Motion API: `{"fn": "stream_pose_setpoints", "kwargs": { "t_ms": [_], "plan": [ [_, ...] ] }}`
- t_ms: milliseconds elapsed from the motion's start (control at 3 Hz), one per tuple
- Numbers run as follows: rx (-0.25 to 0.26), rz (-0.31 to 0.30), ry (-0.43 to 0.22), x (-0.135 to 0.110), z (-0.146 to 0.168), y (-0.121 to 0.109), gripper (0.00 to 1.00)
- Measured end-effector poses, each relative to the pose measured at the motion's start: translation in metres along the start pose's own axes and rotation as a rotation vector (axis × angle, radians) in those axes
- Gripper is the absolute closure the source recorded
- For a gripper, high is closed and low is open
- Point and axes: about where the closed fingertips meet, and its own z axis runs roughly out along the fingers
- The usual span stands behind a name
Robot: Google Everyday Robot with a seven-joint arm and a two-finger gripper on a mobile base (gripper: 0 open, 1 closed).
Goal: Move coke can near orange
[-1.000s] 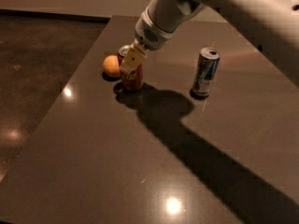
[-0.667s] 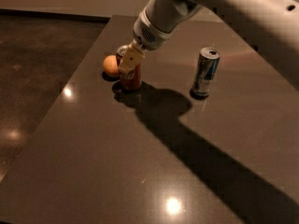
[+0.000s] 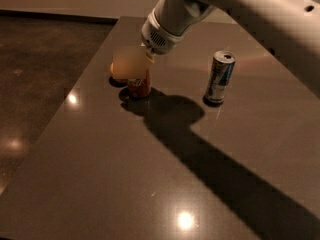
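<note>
The red coke can stands upright on the dark table, toward its far left. The orange lies right beside the can on its left, and only a sliver of it shows. My gripper is directly over the can's top and hides both the top and most of the orange. The white arm comes down to it from the upper right.
A taller silver-and-blue can stands upright to the right of the coke can, a good gap away. The table's left edge runs close to the orange, with dark floor beyond. The arm's shadow lies across the table's middle.
</note>
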Motion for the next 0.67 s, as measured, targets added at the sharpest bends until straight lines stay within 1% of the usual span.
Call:
{"fn": "stream_pose_setpoints", "kwargs": {
  "t_ms": [333, 667],
  "plan": [
    [-0.002, -0.002, 0.001, -0.0007, 0.0008, 0.0011, 0.0],
    [-0.002, -0.002, 0.001, -0.0008, 0.0008, 0.0012, 0.0]
  ]
}}
